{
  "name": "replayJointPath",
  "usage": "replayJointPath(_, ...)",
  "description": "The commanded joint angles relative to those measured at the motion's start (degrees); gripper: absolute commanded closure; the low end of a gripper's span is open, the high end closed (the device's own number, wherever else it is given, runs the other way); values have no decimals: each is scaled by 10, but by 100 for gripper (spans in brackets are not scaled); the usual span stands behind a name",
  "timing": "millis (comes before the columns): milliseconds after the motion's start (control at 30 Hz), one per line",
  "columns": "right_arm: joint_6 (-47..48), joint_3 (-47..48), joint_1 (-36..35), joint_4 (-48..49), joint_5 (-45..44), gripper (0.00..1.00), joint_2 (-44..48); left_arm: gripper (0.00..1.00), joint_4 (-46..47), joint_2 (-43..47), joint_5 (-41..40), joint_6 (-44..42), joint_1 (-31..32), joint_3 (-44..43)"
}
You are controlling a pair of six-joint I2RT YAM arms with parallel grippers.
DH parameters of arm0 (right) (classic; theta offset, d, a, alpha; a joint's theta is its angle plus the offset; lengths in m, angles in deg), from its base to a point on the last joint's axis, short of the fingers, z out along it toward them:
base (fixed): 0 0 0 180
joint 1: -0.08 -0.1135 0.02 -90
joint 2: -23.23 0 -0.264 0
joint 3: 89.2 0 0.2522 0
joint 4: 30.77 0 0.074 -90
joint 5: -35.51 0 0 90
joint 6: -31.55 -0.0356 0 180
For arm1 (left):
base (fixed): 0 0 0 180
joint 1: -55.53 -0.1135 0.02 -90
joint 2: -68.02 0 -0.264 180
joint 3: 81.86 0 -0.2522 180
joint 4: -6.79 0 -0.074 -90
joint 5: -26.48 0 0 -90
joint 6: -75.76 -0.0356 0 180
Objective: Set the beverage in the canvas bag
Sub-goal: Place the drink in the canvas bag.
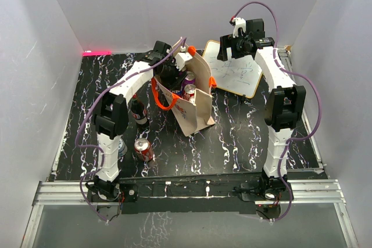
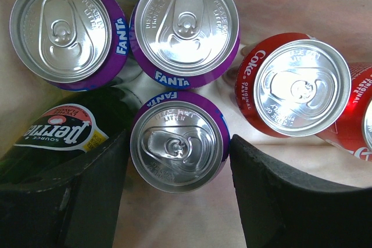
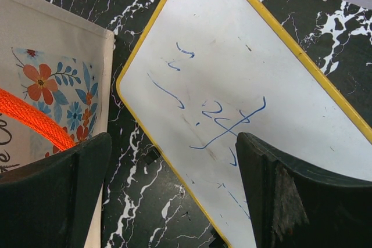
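The beige canvas bag point(image 1: 197, 105) with orange handles stands open mid-table; its floral side also shows in the right wrist view point(image 3: 52, 74). My left gripper point(image 1: 176, 75) reaches down into the bag. In the left wrist view it point(image 2: 177, 196) is closed on a purple Fanta can point(image 2: 177, 146) standing on the bag floor. Two more Fanta cans point(image 2: 186, 27), a red Coke can point(image 2: 296, 88) and a green Perrier bottle point(image 2: 58, 132) stand around it. My right gripper point(image 1: 228, 50) is open and empty above a whiteboard point(image 3: 244, 74).
A dark cola bottle point(image 1: 138, 111) and a red Coke can point(image 1: 143, 150) stand on the black marbled table left of the bag. The yellow-framed whiteboard point(image 1: 235, 74) lies at the back right. White walls enclose the table. A pink strip point(image 1: 96, 53) lies at the back left.
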Motion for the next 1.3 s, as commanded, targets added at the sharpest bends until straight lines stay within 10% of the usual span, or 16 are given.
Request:
replayJointPath(0, -2, 8, 1, 26, -4, 8, 33, 35, -24, -14, 17, 15, -7, -24)
replayJointPath(400, -1, -4, 2, 26, -10, 8, 36, 30, -48, -40, 16, 1, -5, -41)
replayJointPath(667, -1, -9, 2, 25, -6, 8, 35, 55, -26, -23, 43, 5, -7, -34)
replayJointPath(867, 7, 5, 2, 23, -5, 8, 26, 100, 6, -8, 48, 25, -7, -18)
replayJointPath(1267, 1, -9, 1, 24, -5, 8, 32, 100, 129, 78, -30, 80, -7, 104)
